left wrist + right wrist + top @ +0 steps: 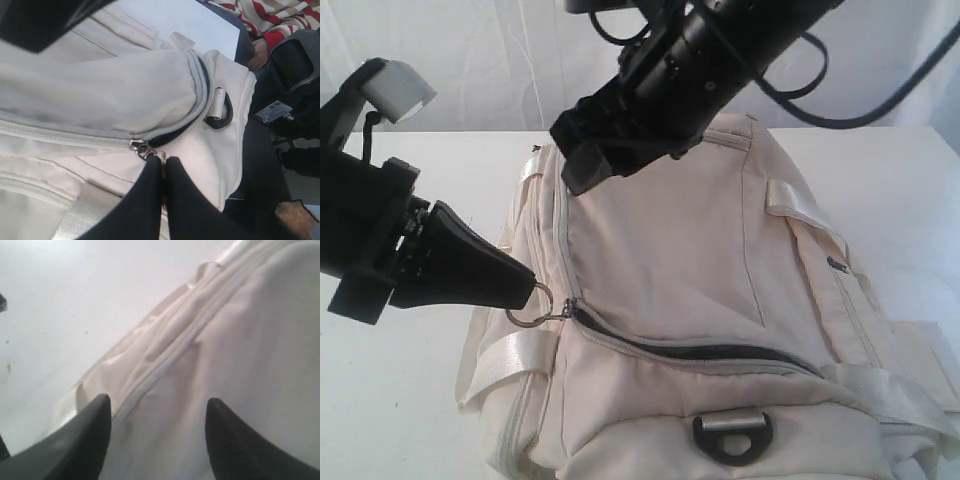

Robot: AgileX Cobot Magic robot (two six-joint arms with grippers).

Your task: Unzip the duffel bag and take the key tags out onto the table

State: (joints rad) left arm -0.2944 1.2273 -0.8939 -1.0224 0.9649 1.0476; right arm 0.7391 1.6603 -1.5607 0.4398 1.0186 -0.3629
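The cream duffel bag lies across the white table. Its curved top zipper is partly undone, showing a dark slit that appears as a dark slit in the left wrist view too. My left gripper is at the slit's left end, shut on the metal ring of the zipper pull. Seen from the left wrist, the left gripper pinches that ring just below the slider. My right gripper hovers open over the bag's far left seam. Between the right gripper fingers there is only bag fabric. The key tags are hidden.
A dark D-ring sits on the bag's near end below the slit. Pale straps run along its right side. Beyond the table edge, the left wrist view shows a person in a red-striped top and a badge.
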